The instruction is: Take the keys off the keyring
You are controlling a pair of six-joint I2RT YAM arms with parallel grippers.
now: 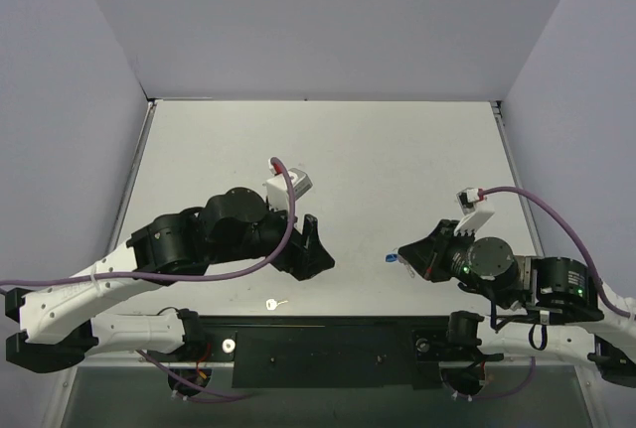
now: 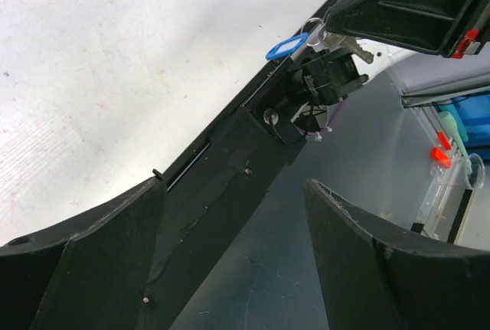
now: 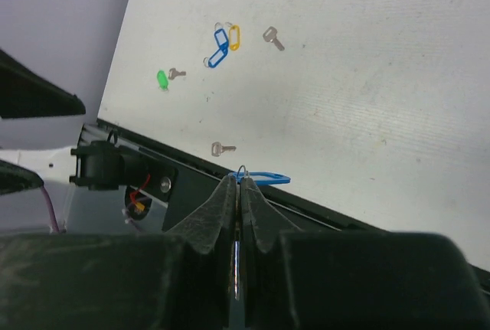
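left arm [image 1: 89, 284]: reaches in from near-left corner, elbow bent, wrist high over table.
left gripper [image 1: 318, 247]: fingers spread wide apart.
right arm [image 1: 556, 284]: folded close to own base, wrist pointing left.
right gripper [image 1: 405, 252]: fingers pressed together, pinching keyring [image 3: 264, 178].

Keyring [image 3: 260, 178]: bright-blue oblong tag, its thin metal ring pinched in the closed tips of the right gripper [image 3: 239, 181]. The tag juts out level, high above the worktop [image 3: 344, 77].
Key [image 2: 360, 49]: small, silver, beside the ring under the right gripper.
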